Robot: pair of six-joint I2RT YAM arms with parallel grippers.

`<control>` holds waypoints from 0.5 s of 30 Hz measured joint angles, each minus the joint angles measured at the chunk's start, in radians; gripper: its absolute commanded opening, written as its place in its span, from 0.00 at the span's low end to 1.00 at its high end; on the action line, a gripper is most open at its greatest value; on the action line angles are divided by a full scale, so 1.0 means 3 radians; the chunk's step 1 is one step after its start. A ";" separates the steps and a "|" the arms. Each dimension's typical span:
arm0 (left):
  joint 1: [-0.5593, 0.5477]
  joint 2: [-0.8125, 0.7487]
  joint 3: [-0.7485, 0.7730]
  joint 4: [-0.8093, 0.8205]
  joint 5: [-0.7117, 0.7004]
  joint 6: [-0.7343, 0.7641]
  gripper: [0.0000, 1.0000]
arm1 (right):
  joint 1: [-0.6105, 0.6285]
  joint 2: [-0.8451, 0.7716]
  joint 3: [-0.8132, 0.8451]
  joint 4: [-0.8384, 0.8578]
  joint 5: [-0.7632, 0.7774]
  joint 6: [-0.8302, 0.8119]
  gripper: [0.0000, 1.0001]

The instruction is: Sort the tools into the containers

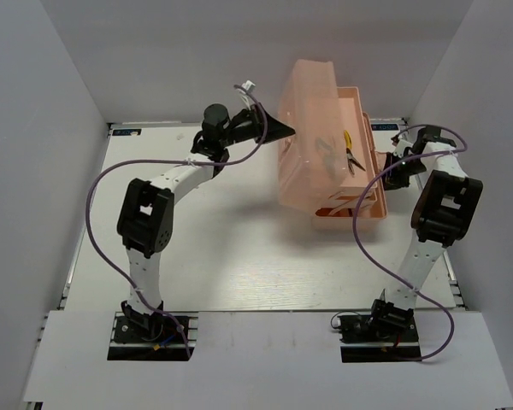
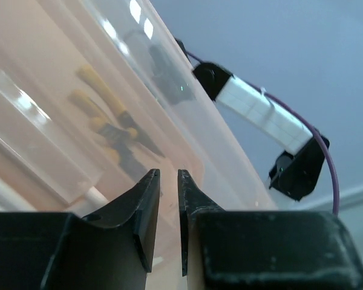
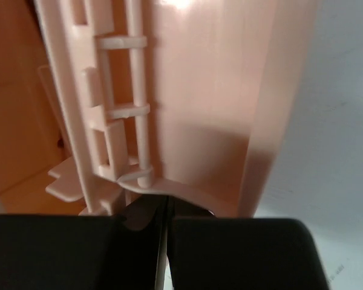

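Observation:
The salmon-pink toolbox [image 1: 369, 215] stands at the back right with its translucent lid [image 1: 306, 111] tilted up on the left side. Yellow-handled pliers [image 1: 351, 151] lie inside; they show through the lid in the left wrist view [image 2: 106, 115]. Orange handles [image 1: 339, 203] show dimly at the box's near end. My left gripper [image 1: 286, 130] is slightly open and empty, with its tip [image 2: 168, 172] against the lid's outer face. My right gripper [image 1: 393, 169] is shut [image 3: 164, 204] on a thin edge of the toolbox [image 3: 199, 90] at its right side. Screwdrivers and hex keys are out of view.
White walls close in the table [image 1: 239, 248] on the left, back and right. The right arm [image 2: 266, 118] shows beyond the lid in the left wrist view. Purple cables [image 1: 98, 196] loop beside both arms.

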 measured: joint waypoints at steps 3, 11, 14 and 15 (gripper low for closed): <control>-0.0098 0.0201 0.0239 -0.0067 0.0126 -0.0001 0.29 | -0.0022 0.0000 -0.0001 -0.0013 -0.0248 -0.0023 0.00; -0.0332 0.0753 0.0675 -0.0253 0.0364 -0.0083 0.29 | 0.0006 0.0000 -0.0001 -0.0013 -0.0647 -0.0018 0.00; -0.0413 0.0781 0.0687 -0.0277 0.0426 -0.0107 0.29 | 0.0004 0.0000 -0.0001 -0.0013 -0.0701 0.0005 0.00; -0.0429 0.0755 0.0664 -0.0276 0.0426 -0.0099 0.29 | 0.0004 0.0000 -0.0004 -0.0010 -0.0699 0.0013 0.00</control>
